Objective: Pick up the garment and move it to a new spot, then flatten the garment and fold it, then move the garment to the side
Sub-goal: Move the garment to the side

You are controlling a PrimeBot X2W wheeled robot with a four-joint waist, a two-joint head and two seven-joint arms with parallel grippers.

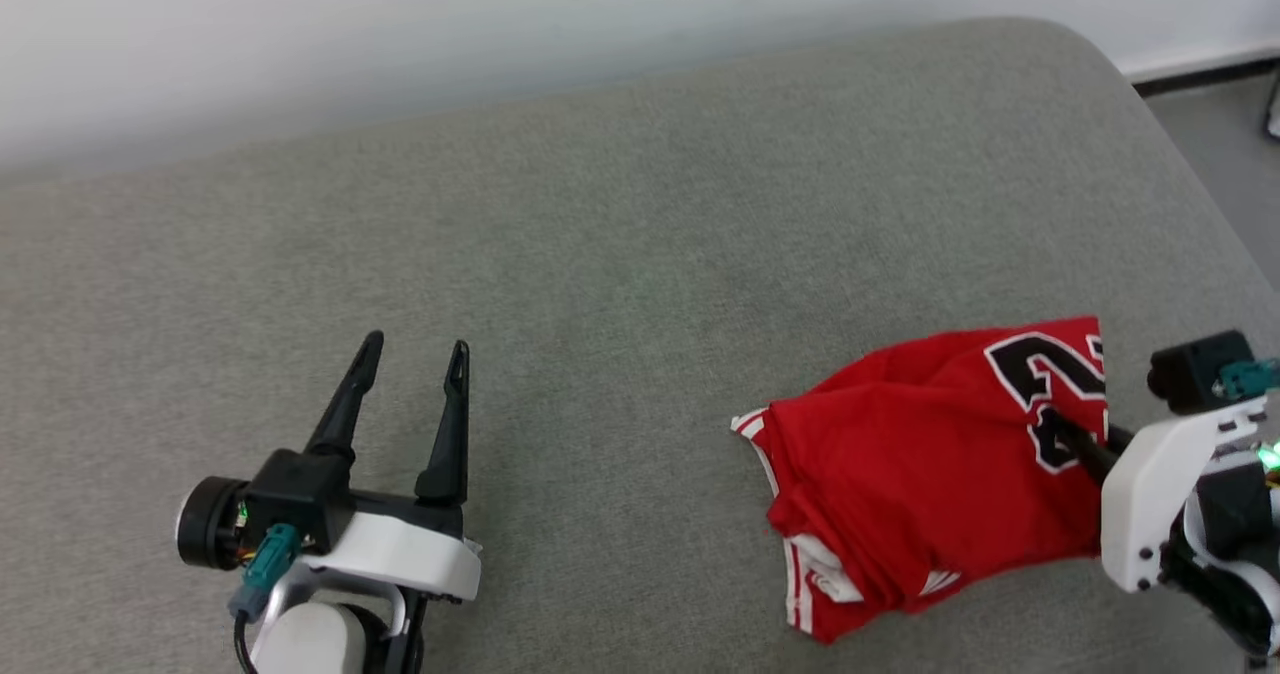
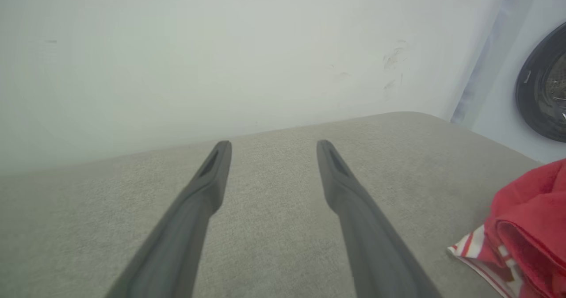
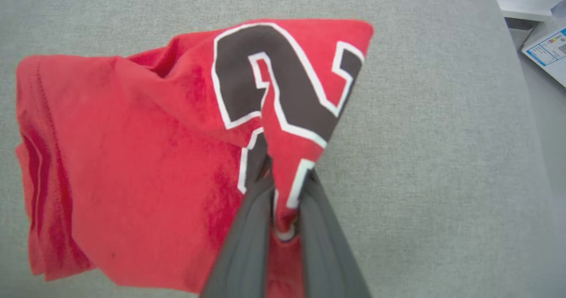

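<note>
One garment (image 1: 900, 454); two pincers: left pincer (image 1: 417, 346), right pincer (image 3: 287, 172).

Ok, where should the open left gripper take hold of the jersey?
Probably the white-striped corner nearest the left gripper, coming in low from the robot's left. That edge of the garment lies loose and exposed, opposite the numeral fold pinched by the right gripper.
</note>
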